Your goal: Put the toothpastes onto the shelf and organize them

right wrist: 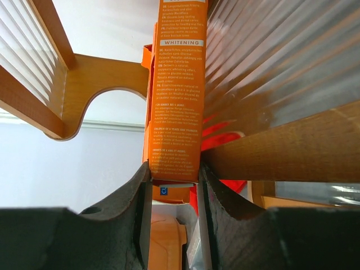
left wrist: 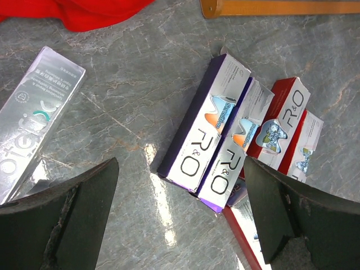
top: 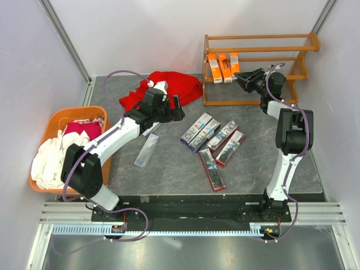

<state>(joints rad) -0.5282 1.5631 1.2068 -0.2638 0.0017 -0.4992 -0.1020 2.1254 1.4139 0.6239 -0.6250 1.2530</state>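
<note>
The wooden shelf [top: 259,42] stands at the back right with three orange toothpaste boxes [top: 223,67] side by side on its middle tier. My right gripper [top: 243,80] is shut on the end of the rightmost orange box [right wrist: 175,101], which rests against the shelf slats [right wrist: 264,62]. Several purple, silver and red toothpaste boxes [top: 211,140] lie in a fan on the table. A silver-grey box [top: 147,151] lies to their left. My left gripper [top: 176,107] hovers open and empty above the near ends of the purple boxes [left wrist: 205,135]; the silver-grey box [left wrist: 36,118] is at its left.
A red cloth [top: 174,87] lies at the back between the left arm and the shelf. An orange plastic basket [top: 56,118] of clothes sits at the left table edge. White walls close in the back and both sides.
</note>
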